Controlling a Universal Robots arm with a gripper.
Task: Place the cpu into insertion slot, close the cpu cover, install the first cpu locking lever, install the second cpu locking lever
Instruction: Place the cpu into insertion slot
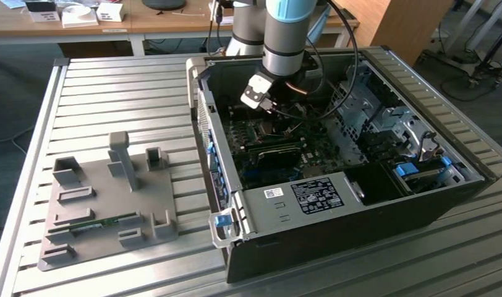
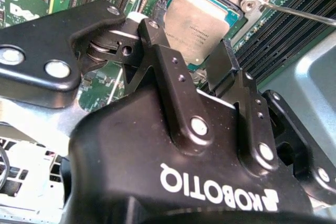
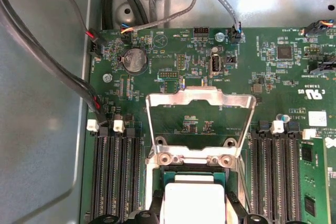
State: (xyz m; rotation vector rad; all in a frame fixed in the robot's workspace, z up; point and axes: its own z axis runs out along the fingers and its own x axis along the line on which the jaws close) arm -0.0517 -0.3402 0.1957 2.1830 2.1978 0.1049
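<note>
— Place of the cpu (image 2: 202, 17)?
— Right at the insertion slot (image 3: 199, 173), in the middle of the motherboard (image 3: 173, 56), silvery top up. Pinched between the two black fingers (image 2: 176, 77) of the gripper (image 2: 190, 39), one against each of two opposite edges. Cannot tell whether fully seated or just above the socket.
— And the cpu cover (image 3: 199, 97)?
— Open on its hinge, laid back away from the slot, green board visible through its window.
— To either side?
— Banks of long black memory slots (image 3: 113, 177), one bank on each side of the slot.
— Pose of the arm (image 1: 284, 43)?
— Nearly upright, reaching down into the open computer case (image 1: 334, 235) close to its far edge, wrist pointed at the board, gripper low inside.
— Any writing?
— White lettering (image 2: 218, 192) across the gripper's body, upside down in the second wrist view. Fine print on the cpu's top, too small to make out. A white printed label (image 1: 317, 193) on the metal bracket by the case's near edge. Small white marks scattered over the board.
— Outside the case?
— Slatted metal table (image 1: 110, 80) underneath, with the case toward the edge at the exterior view's right. Grey fixture plate (image 1: 102, 210) toward the near corner at the exterior view's left, beside the case, not touching.
</note>
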